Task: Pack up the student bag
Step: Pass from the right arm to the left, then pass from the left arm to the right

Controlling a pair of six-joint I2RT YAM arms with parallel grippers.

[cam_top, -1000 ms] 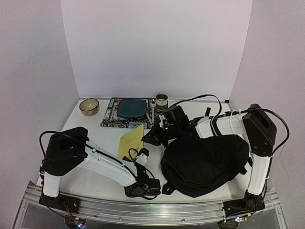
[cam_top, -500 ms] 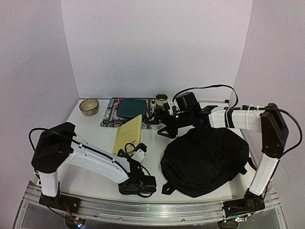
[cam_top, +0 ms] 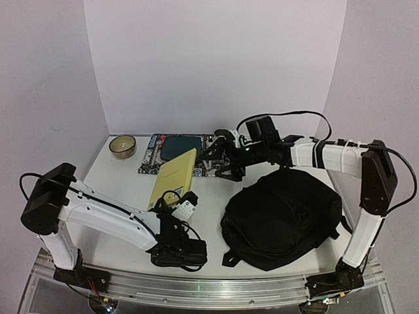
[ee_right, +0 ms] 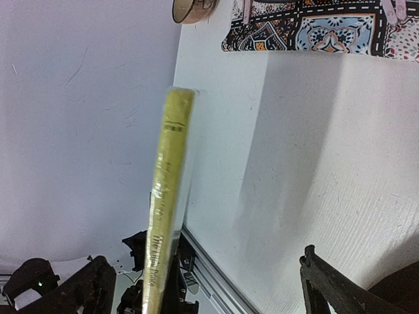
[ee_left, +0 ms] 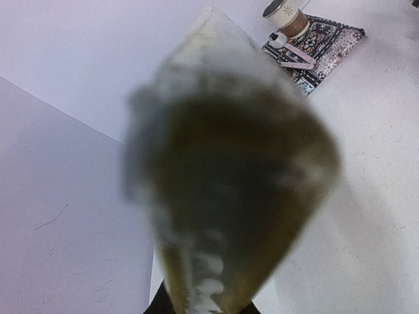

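Note:
The student bag (cam_top: 281, 216) is a big black backpack lying on the table at the right, its top toward the back. A thin yellow book (cam_top: 174, 178) stands tilted to its left. My left gripper (cam_top: 165, 208) is shut on the book's lower edge. In the left wrist view the book (ee_left: 229, 183) is a blur filling the frame above the gripper (ee_left: 204, 307). My right gripper (cam_top: 219, 162) hangs open past the bag's top, level with the book's upper corner. In the right wrist view the book (ee_right: 167, 216) shows spine-on ahead of the open right gripper (ee_right: 206, 258), untouched by it.
A patterned mat (cam_top: 152, 160) with a dark teal pad (cam_top: 180, 148) lies at the back. A wooden bowl (cam_top: 122, 146) sits to its left. A cup and a pink item (ee_left: 296, 56) rest at the mat's right end. Walls close off the back and both sides.
My right gripper opened and drew away from the bag's left side toward the mat. My left arm raised the yellow book more upright and shifted left.

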